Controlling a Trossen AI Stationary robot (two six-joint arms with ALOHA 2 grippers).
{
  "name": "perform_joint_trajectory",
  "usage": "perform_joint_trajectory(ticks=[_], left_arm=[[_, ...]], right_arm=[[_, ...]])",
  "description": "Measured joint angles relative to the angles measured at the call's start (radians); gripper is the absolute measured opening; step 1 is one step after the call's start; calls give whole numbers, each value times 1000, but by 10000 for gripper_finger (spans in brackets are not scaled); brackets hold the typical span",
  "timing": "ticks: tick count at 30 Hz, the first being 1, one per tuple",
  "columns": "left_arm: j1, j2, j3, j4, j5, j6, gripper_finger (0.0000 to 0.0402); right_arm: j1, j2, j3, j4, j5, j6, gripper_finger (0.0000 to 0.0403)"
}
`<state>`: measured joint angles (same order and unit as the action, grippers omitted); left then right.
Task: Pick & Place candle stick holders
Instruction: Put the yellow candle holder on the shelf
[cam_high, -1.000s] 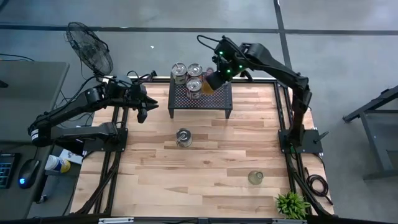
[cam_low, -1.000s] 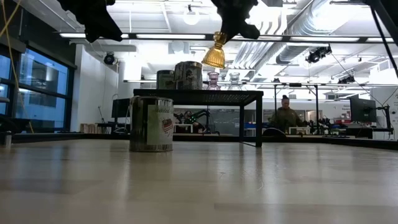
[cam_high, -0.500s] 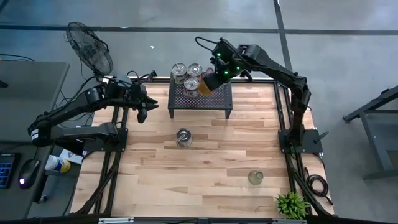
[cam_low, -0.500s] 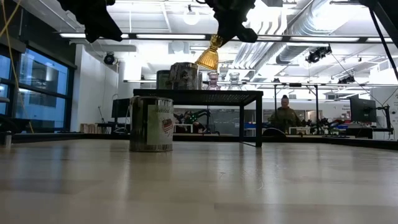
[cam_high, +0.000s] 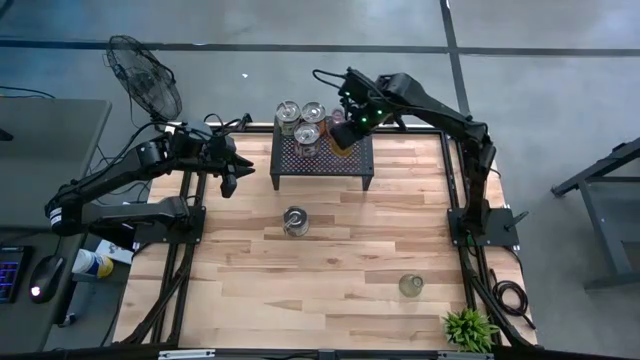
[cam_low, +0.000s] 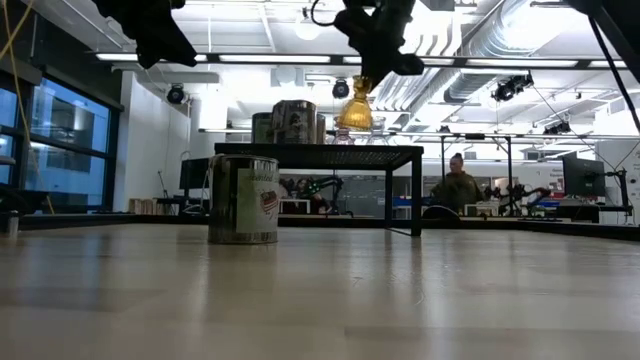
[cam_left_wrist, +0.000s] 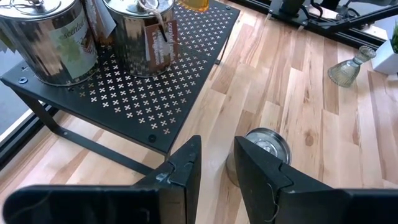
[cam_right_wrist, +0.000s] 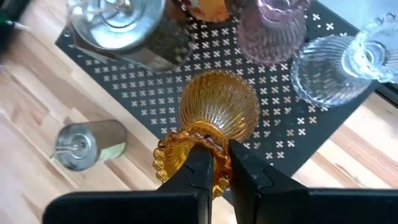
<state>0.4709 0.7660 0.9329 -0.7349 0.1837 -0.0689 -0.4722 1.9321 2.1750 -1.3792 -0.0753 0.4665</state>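
Observation:
My right gripper (cam_high: 343, 132) is shut on an amber glass candle stick holder (cam_low: 355, 110), which hangs just above the black perforated stand (cam_high: 322, 165). Three silvery cans (cam_high: 307, 134) stand on the stand's left part. A pink holder (cam_right_wrist: 273, 25) and a clear one (cam_right_wrist: 339, 62) stand on its far right part. Another silvery can (cam_high: 295, 220) stands on the table in front of the stand, and a clear glass holder (cam_high: 410, 286) stands near the right front. My left gripper (cam_high: 228, 183) hovers open at the table's far left, holding nothing. My right gripper pinches the amber holder's beaded round end (cam_right_wrist: 186, 146) between its two fingers (cam_right_wrist: 200, 167). The fingers come steeply from above. The ribbed bowl (cam_right_wrist: 219, 106) hangs below them, clear of the stand's top.
A small green plant (cam_high: 468, 328) stands at the table's near right corner. A fan (cam_high: 145, 75) stands beyond the far left corner. Bare wood lies between the stand and the near edge. A person (cam_low: 458, 185) sits in the room behind.
My right gripper has sunk toward the stand's top and tipped more steeply down. The amber holder has come lower with it and hangs more upright than a second ago.

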Motion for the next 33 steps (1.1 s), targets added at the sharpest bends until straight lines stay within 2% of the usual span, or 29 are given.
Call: perform_joint_trajectory(ticks=[13, 33], left_arm=[[0, 0, 0, 0, 12, -1, 92], [0, 0, 0, 0, 14, -7, 92]], right_arm=[[1, 30, 1, 67, -2, -3, 18], [-12, 70, 1, 55, -34, -5, 20]])
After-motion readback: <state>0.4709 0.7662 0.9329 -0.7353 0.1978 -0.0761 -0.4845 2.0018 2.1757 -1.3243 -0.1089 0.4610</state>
